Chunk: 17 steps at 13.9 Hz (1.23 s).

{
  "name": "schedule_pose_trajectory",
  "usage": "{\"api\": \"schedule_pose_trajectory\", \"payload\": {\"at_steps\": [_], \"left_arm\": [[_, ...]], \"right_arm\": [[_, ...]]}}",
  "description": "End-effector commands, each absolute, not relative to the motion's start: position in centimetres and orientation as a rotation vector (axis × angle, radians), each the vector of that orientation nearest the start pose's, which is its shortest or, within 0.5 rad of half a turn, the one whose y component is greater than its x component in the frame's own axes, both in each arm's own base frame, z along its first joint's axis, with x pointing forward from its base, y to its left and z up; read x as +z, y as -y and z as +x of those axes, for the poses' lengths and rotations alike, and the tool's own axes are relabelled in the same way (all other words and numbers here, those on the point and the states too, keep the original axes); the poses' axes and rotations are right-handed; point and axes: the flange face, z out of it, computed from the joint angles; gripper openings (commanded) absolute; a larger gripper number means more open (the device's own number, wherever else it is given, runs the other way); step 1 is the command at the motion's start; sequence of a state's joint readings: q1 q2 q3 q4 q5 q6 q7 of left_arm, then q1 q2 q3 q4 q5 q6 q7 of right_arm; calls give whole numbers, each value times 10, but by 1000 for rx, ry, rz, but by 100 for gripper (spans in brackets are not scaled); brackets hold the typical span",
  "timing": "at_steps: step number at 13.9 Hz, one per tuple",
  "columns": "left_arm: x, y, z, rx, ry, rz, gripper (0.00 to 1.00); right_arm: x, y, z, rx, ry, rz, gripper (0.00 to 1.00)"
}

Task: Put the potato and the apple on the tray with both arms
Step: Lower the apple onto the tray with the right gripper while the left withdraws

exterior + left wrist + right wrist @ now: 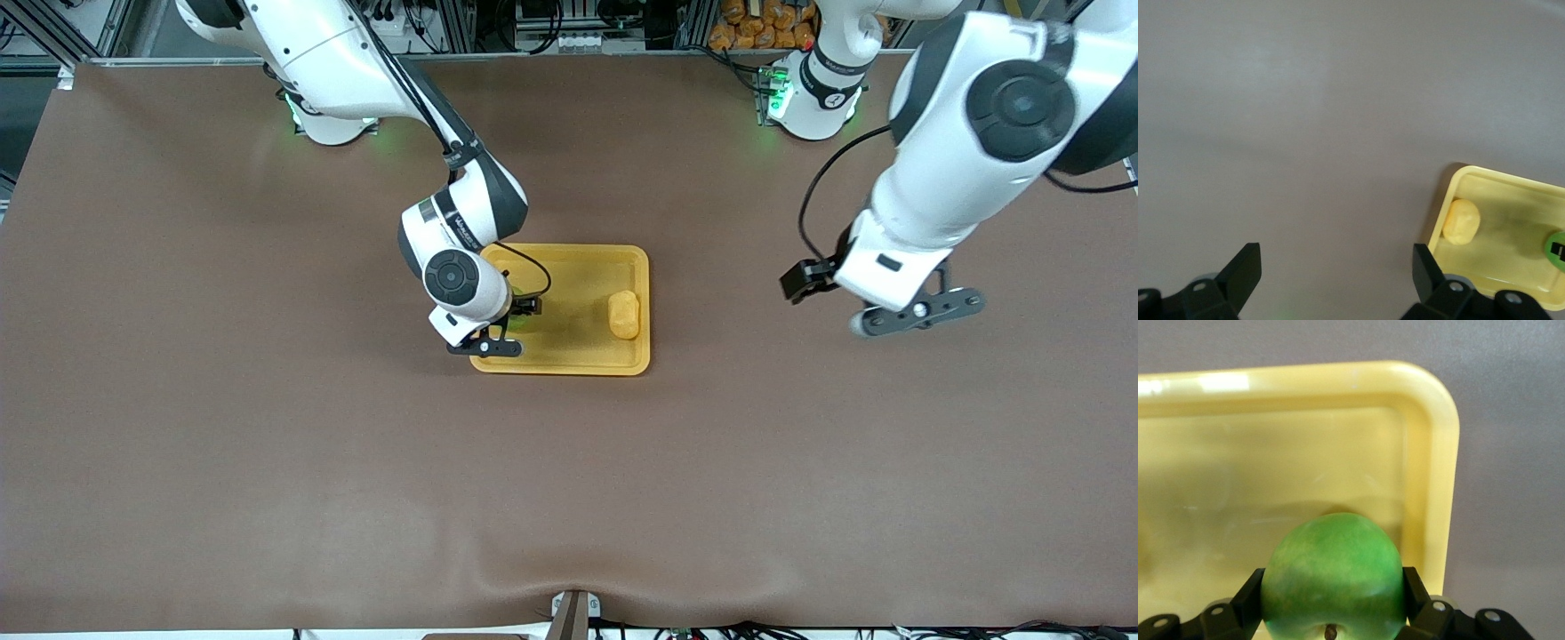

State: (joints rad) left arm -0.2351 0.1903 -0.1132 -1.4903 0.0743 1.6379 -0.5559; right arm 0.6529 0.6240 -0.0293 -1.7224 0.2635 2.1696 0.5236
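The yellow-orange tray (578,267) lies mid-table. The pale-yellow potato (624,315) rests in it at the end toward the left arm. My right gripper (502,333) is over the tray's other end, shut on the green apple (1333,577), held low over the tray floor (1271,467); I cannot tell if it touches. Only a green sliver of the apple (516,317) shows in the front view. My left gripper (916,313) is open and empty above bare table, well off the tray toward the left arm's end. Its wrist view shows the tray (1498,200), potato (1461,222) and apple (1555,248).
Brown cloth (267,444) covers the whole table. Orange items (765,22) and cables sit off the table edge by the arms' bases. A small clamp (573,613) stands at the table edge nearest the front camera.
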Motion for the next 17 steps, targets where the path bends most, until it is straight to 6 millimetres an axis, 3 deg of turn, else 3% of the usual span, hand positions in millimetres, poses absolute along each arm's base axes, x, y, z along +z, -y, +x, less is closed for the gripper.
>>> {"api": "schedule_pose_trajectory", "payload": {"at_steps": [1,3,4,5,6,9,12,17], "left_arm": [[576,179,569,49,311,-3068,100],[584,167,567,42,334,-3061,100],[587,164,566,38,339,-3062,100],[592,161,565,28,324,-3067,100],[595,157,565,20,320,-3069,100],[603,138,566,5,276,-3076,100],[609,119,565,17,232,-3081,100],[629,100,556,-26,192,-3090,100]], "right_arm": [[214,-390,522,378,-123,-3046,25],[206,-390,521,388,-128,-3050,36],[205,-389,521,392,-129,-3050,55],[205,-389,521,396,-131,-3051,88],[205,-389,520,401,-131,-3052,100],[227,-393,530,386,-140,-3039,100],[278,-397,545,482,-113,-3040,100],[367,-357,586,465,-174,-3002,100]]}}
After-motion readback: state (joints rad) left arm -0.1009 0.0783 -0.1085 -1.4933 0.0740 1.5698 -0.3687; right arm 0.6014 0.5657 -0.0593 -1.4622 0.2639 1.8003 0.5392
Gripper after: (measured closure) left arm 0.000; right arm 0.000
